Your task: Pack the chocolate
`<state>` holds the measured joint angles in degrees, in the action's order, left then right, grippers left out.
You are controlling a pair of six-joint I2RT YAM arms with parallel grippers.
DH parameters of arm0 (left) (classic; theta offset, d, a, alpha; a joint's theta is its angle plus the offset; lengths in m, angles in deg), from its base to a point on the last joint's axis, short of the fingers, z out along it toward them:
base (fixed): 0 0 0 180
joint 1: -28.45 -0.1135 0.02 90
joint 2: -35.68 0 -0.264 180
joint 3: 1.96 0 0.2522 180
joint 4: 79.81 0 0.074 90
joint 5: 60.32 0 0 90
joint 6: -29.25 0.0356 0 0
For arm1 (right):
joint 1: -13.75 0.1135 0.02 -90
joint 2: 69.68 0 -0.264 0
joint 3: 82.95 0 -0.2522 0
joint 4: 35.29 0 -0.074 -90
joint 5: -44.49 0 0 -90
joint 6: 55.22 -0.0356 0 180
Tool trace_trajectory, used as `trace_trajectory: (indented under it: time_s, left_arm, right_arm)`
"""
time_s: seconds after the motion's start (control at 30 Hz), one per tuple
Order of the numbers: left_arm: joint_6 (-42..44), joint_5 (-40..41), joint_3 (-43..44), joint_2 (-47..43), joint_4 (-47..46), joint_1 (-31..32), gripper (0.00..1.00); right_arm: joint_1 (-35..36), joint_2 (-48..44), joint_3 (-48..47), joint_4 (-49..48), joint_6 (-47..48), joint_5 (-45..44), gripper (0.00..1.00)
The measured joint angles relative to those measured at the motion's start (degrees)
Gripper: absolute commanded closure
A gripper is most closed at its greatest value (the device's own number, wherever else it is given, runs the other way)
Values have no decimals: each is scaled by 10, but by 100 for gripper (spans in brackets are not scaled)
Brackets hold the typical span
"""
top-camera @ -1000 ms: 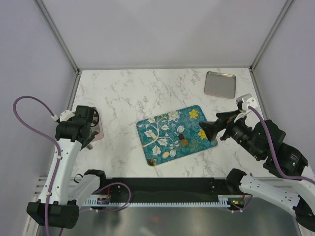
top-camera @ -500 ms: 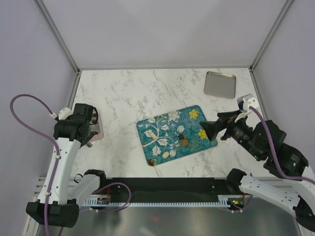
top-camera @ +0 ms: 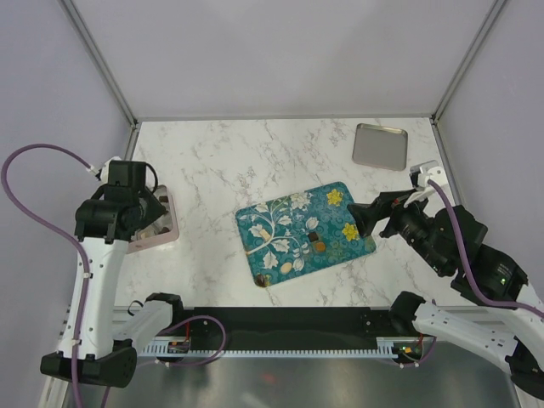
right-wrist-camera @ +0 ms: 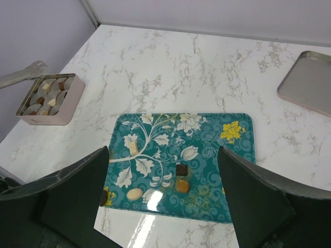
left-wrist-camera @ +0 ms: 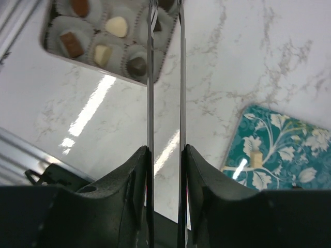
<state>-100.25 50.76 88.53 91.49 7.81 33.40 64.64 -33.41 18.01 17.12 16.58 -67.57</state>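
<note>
On a white marble desk (top-camera: 221,161), a packing job looks roughly half done. A pink tin (top-camera: 170,234) at the left edge holds white paper cups (left-wrist-camera: 116,26), and several already carry a piece of chocolate (left-wrist-camera: 72,44), dark or cream; whether any cup is vacant cannot be told. About five pieces wait on a teal flowered tray (top-camera: 280,212) mid-desk: a cream bar (right-wrist-camera: 134,148), a dark square (right-wrist-camera: 181,169) just beside a caramel piece (right-wrist-camera: 181,185), a cream oval (right-wrist-camera: 135,194), and a dark one at the near corner, partly hidden. These remain to be moved. The silver lid (top-camera: 380,146) lies well apart at the far right, so closing the tin appears to be left as well. The left pincer (left-wrist-camera: 165,10) hangs above the tin's edge, its thin fingers (left-wrist-camera: 150,93) drawn close with a slim gap. Nothing shows between them, but the tips run out of view, so whether it carries anything cannot be told. The right pincer (right-wrist-camera: 163,151) is spread wide and empty, poised over the tray's right end. Compared with a second earlier, the left arm has lifted and moved toward the far side of the desk, its purple cable (top-camera: 48,147) looping farther left. The right arm has barely shifted, and the tray's pieces lie as before.
</note>
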Motion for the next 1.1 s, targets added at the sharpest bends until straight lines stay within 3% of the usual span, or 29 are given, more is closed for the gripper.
trace_trajectory:
  time_s: [0.2,0.43,0.83,1.1]
  left_arm:
    - [57,-131,-77,1,-125,0,57]
    - [125,-189,-77,94,-237,0,54]
    - [186,-231,-20,254,-396,14,54]
    - [226,-177,29,410,-468,37,54]
  right_arm:
    - [0,14,22,1,-10,-33,6]
    - [0,29,36,-11,-29,-55,6]
    - [0,70,42,-53,-16,-125,6]
    - [0,78,50,-65,0,-154,6]
